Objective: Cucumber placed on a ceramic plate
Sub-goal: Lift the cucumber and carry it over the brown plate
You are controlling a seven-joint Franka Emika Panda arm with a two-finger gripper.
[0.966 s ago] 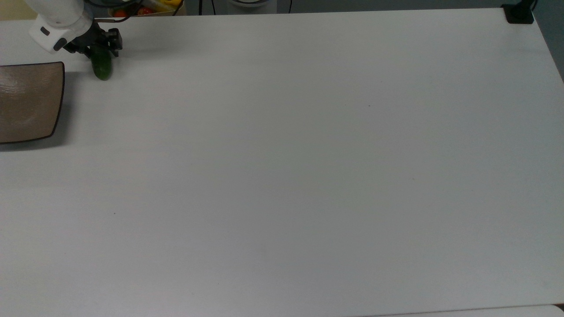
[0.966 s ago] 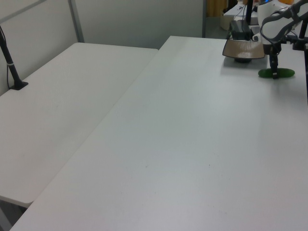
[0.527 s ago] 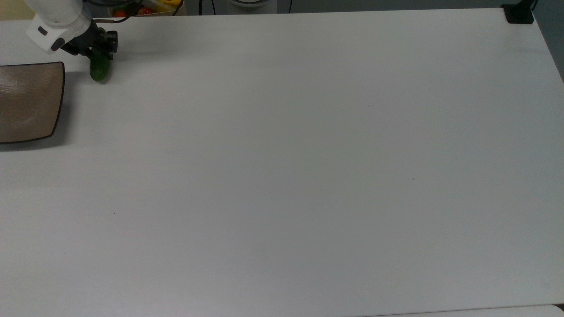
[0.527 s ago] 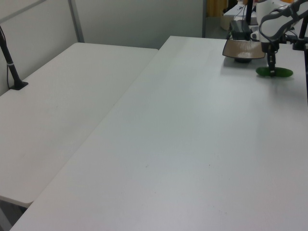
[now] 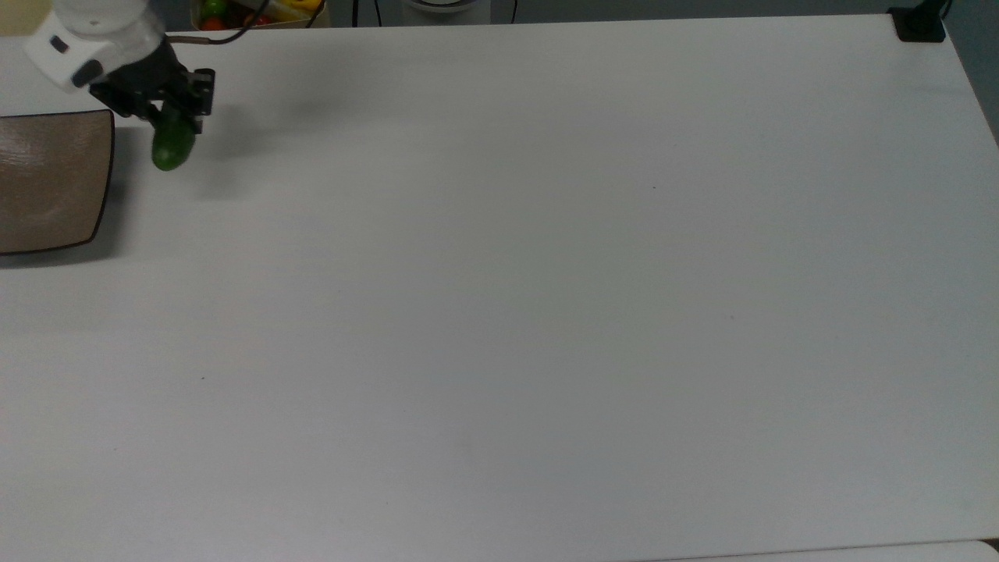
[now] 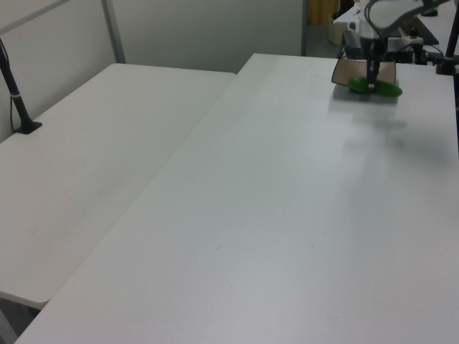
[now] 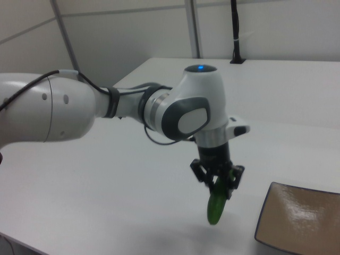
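a wide white worktop (image 5: 546,297) lies mostly bare. the white robot arm (image 7: 79,109) reaches in. a square brown plate (image 5: 47,183) sits at the nine o'clock edge of the top view. the claw (image 7: 218,186) is clamped on a cucumber (image 7: 216,207), which hangs above the worktop, at three o'clock of the plate in the top view.

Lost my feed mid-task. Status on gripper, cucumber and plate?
Gripper shut on cucumber. Cucumber off the table, hanging tilted, beside plate, not over it. Nothing between them.
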